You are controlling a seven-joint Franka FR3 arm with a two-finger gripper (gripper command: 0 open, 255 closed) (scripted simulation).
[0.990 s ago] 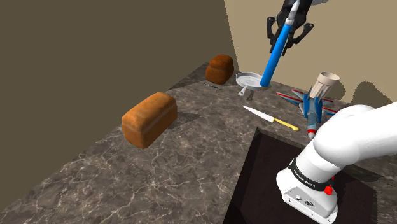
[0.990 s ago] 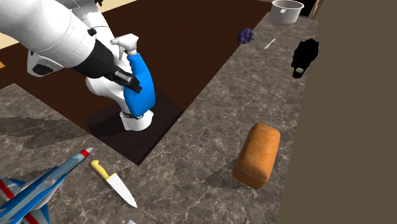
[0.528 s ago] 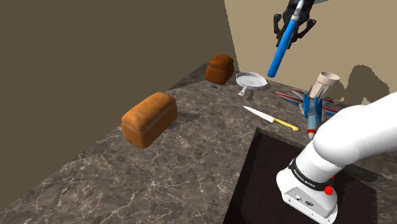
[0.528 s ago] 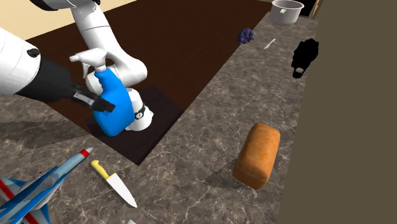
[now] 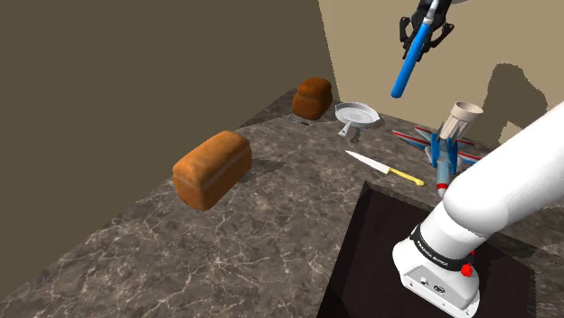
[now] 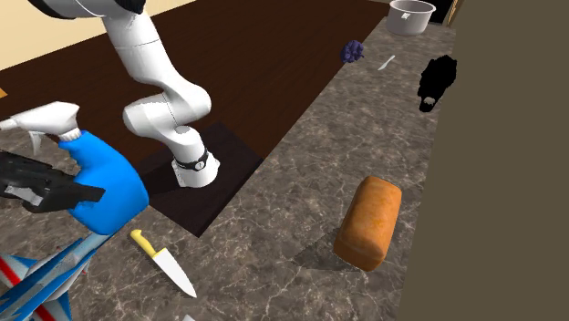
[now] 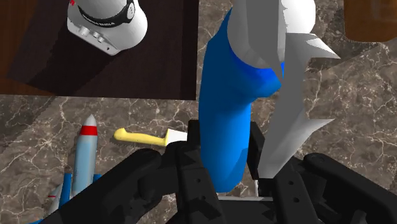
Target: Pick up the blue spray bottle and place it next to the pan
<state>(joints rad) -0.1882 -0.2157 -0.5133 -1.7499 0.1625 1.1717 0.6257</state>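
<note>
The blue spray bottle [image 5: 408, 65] with a white trigger head hangs in the air, held tilted by my black gripper [image 5: 420, 34], high above the counter. The grey pan [image 5: 356, 114] lies on the marble counter below, a little right of the shoulder view's middle, near the wall corner. In the second exterior view the bottle [image 6: 106, 185] is at the left above the toy plane, with the gripper [image 6: 64, 188] clasped on its body. In the wrist view the fingers [image 7: 191, 167] squeeze the bottle [image 7: 228, 108] between them.
A yellow-handled knife [image 5: 384, 168] and a blue toy jet [image 5: 442, 147] lie between the pan and the dark stand [image 5: 425, 262]. Two bread loaves [image 5: 212, 167] [image 5: 313, 98] sit along the wall. A grey pot [image 6: 410, 15] stands far off.
The gripper has carried the bottle up and towards the shoulder view's right, off the spot above the pan. In the second exterior view it swung left and lower.
</note>
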